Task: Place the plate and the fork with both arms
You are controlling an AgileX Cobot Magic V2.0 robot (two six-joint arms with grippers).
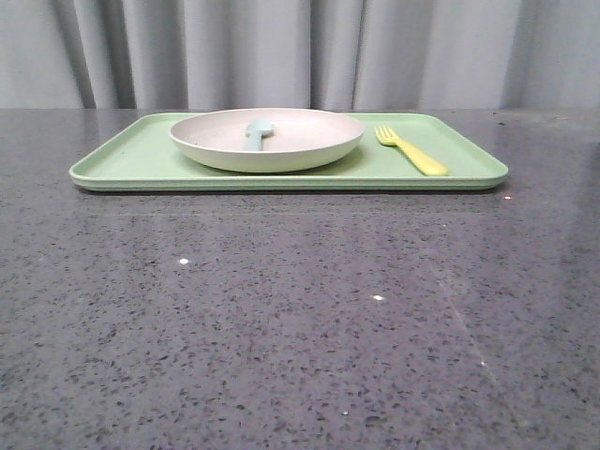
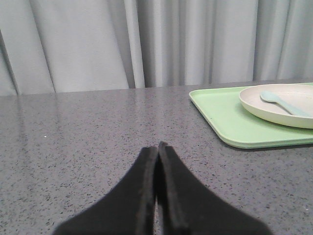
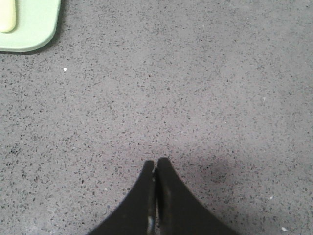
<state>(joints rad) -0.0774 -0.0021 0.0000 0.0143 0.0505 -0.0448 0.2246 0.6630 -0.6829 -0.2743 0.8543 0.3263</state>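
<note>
The small bright-yellow plastic fork, lying tines-away on the flat light-green tray, is nearest the closed, empty right end effector; the left end effector is likewise closed and empty.

Front view: low, level over the worktop, facing the tray. Left wrist: level, left of tray. Right wrist: downward, near tray corner.

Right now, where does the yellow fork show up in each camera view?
Front view: the fork lies on the green tray, right of the plate.
Left wrist view: not in it; only the tray's left part and the plate show.
Right wrist view: only its handle end, at the picture's edge.
Shared landmark: the green tray.
</note>
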